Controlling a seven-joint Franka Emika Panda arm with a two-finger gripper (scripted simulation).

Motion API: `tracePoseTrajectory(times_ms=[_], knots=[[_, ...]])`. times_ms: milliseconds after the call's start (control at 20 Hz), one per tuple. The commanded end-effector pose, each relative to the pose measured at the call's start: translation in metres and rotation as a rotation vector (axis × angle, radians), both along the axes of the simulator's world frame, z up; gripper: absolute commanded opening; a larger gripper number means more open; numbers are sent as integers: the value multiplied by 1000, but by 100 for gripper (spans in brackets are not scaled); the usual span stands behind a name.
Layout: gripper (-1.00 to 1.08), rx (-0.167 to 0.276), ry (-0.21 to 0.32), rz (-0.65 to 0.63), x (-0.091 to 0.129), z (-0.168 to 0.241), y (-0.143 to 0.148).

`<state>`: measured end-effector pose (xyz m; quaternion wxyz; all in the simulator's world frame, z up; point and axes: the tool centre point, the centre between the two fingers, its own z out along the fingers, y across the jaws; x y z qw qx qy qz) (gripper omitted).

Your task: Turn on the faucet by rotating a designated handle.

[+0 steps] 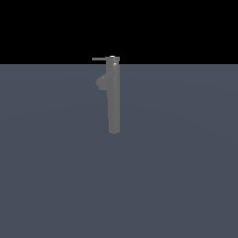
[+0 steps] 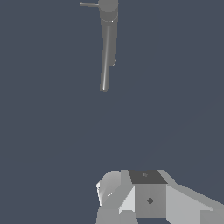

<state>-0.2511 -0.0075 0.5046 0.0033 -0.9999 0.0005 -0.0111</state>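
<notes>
The faucet (image 2: pixel 106 43) and its handle (image 2: pixel 89 4) stand well apart from the end effector (image 2: pixel 131 197); I cannot tell its finger state.

Upright grey faucet (image 1: pixel 114 100), seemingly level handle (image 1: pixel 99 59)

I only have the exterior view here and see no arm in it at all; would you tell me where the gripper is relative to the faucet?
Observer: The wrist view shows the gripper well apart from the faucet, with only bare floor between them.
Operator: Thank you. Does the wrist camera see the handle?
Observer: Yes, the handle shows as a thin rod jutting sideways from the column's cap, untouched.
Operator: Are the jaws open?
Observer: I cannot tell; only blocky grey parts of the gripper show, with no finger gap visible.
</notes>
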Motion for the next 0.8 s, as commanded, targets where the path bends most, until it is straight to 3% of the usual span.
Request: tracePoseTrajectory(times_ms=[0, 750], knots=[[-100, 0, 0, 0, 0, 0, 0], [-100, 9, -7, 54, 10, 4, 15]])
